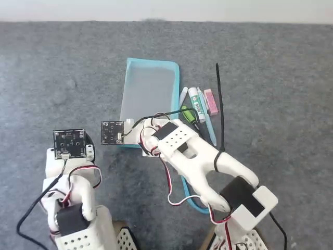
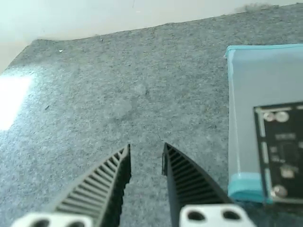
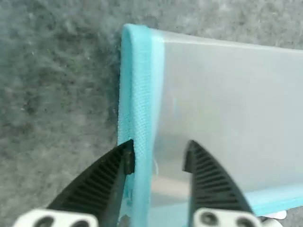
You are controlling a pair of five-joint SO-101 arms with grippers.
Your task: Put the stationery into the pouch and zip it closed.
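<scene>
Felt (image 1: 57,78) covers the table. At the near left, the left gripper (image 2: 146,152) is held high over bare felt. Its fingers (image 2: 110,176) are a narrow gap apart and hold nothing.

The pouch (image 1: 149,89), a pale sleeve with teal edging, lies flat at mid-table. In the left wrist view, the pouch (image 2: 265,80) is off to one side of that gripper, well apart from it.

The right arm reaches in from the near right to the pouch's near end. The right gripper (image 3: 158,150) sits there with its fingers spread. One finger (image 3: 124,158) is against the teal edge of the pouch (image 3: 227,94) and the other is over the clear panel. The edge lies between them, unclamped.

The stationery (image 1: 199,107) lies outside, in a row just beside the pouch's right long side. It includes a green marker (image 1: 188,114), a white tube (image 1: 196,103) and a pink eraser (image 1: 210,101). The thin black strip (image 1: 219,99) farthest right is the tail of a cable tie on the right arm.
</scene>
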